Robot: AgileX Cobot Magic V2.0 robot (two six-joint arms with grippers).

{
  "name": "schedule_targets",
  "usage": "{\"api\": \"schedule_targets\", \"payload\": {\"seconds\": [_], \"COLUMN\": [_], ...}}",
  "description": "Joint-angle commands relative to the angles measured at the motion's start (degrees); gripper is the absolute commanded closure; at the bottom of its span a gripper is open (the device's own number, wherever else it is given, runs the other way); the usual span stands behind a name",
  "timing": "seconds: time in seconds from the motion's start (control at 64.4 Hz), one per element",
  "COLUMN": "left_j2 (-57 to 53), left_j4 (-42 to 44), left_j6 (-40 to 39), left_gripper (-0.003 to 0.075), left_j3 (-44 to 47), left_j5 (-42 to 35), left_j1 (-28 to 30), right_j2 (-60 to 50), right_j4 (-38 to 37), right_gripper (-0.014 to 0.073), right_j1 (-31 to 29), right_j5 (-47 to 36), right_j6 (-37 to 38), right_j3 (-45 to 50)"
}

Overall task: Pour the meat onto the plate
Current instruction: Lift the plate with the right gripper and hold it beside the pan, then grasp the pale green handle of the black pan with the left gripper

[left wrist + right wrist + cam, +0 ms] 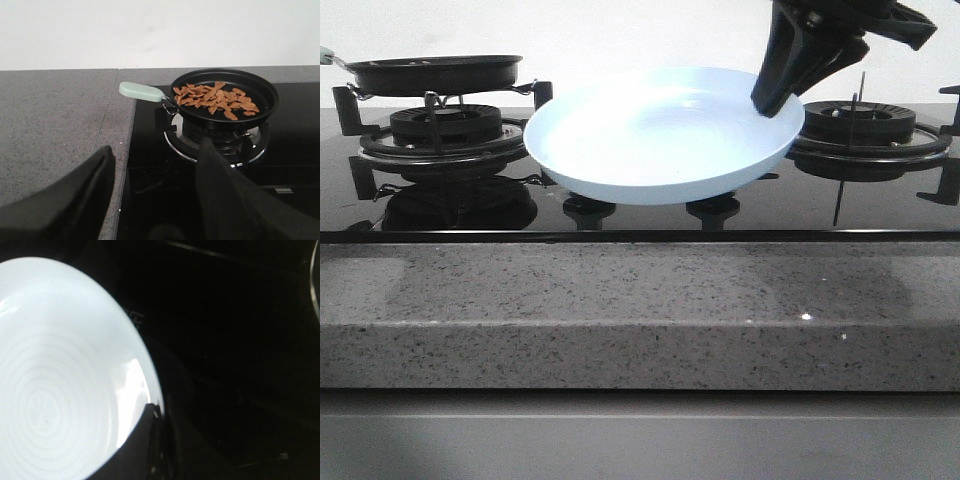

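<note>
The pale-blue plate (pixel 660 135) hangs above the black hob, between the two burners, tilted toward the front. My right gripper (pixel 772 98) is shut on its right rim; in the right wrist view the plate (pixel 55 380) fills the left half of the frame and one dark finger (pixel 145 440) lies over its edge. The meat (pixel 215 99) is a loose pile of light-brown pieces inside a black frying pan (pixel 225 97) with a mint-green handle (pixel 141 92), standing on the left burner (pixel 445 128). My left gripper (pixel 155 160) is open and empty, short of the pan, over the hob's edge.
The right burner (pixel 865 135) with its black pan supports stands behind the plate. A speckled grey stone worktop (pixel 640 310) runs along the front and beside the hob (pixel 55 120). A white wall closes the back.
</note>
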Motion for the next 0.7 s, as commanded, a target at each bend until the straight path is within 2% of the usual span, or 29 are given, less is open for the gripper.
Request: {"api": "schedule_targets", "payload": {"seconds": [0.0,0.171,0.326,0.512,0.683], "left_j2": [0.0,0.0,2.7,14.1,25.2], "left_j4": [-0.5,-3.0,-12.7,-23.6,-29.5], "left_j6": [-0.6,-0.6,-0.6,-0.6,1.8], "left_gripper": [0.0356,0.0356,0.0351,0.035,0.0351], "left_j3": [-2.2,-2.2,-3.2,-8.9,-18.3], "left_j5": [-5.3,-4.5,-2.6,-1.9,5.6], "left_j1": [0.0,0.0,0.0,1.0,5.4], "right_j2": [-3.2,-2.8,-2.8,-2.8,-2.8], "right_j4": [2.0,2.0,2.0,2.1,2.1], "right_gripper": [0.0654,0.0654,0.0654,0.0654,0.0654], "right_j1": [-0.1,-0.1,-0.1,-0.1,-0.1], "right_j5": [-3.7,-1.7,-1.9,-1.9,-1.9], "right_j6": [-0.6,-0.6,-0.6,-0.6,-0.6], "right_j3": [-1.1,-1.1,-1.1,-1.1,-1.1]}}
